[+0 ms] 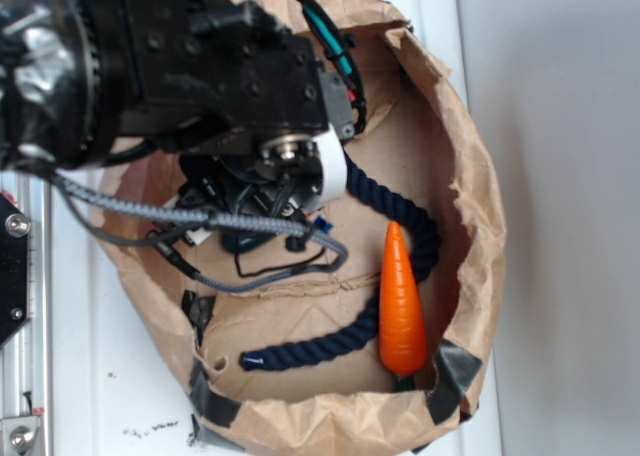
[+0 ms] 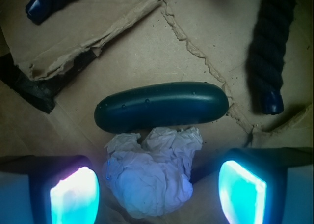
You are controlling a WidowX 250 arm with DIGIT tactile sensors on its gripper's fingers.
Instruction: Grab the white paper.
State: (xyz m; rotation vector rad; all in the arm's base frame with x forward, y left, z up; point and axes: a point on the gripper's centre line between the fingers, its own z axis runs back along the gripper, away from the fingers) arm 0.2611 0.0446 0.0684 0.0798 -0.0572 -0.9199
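Observation:
In the wrist view the white paper (image 2: 153, 172), a crumpled off-white wad, lies on the brown bag floor between my two glowing pads (image 2: 74, 197). My gripper (image 2: 158, 193) is open, with a gap on each side of the wad. A dark green cucumber toy (image 2: 162, 106) lies just beyond the paper and touches its far edge. In the exterior view the black arm and gripper (image 1: 262, 201) reach down into the brown paper bag (image 1: 470, 176); the paper is hidden under the arm there.
A dark blue rope (image 1: 400, 226) curves along the bag floor, its ends showing in the wrist view (image 2: 269, 52). An orange carrot toy (image 1: 401, 301) lies at the bag's right side. Black tape patches (image 1: 455, 371) hold the bag rim. The bag sits on a white surface (image 1: 110, 376).

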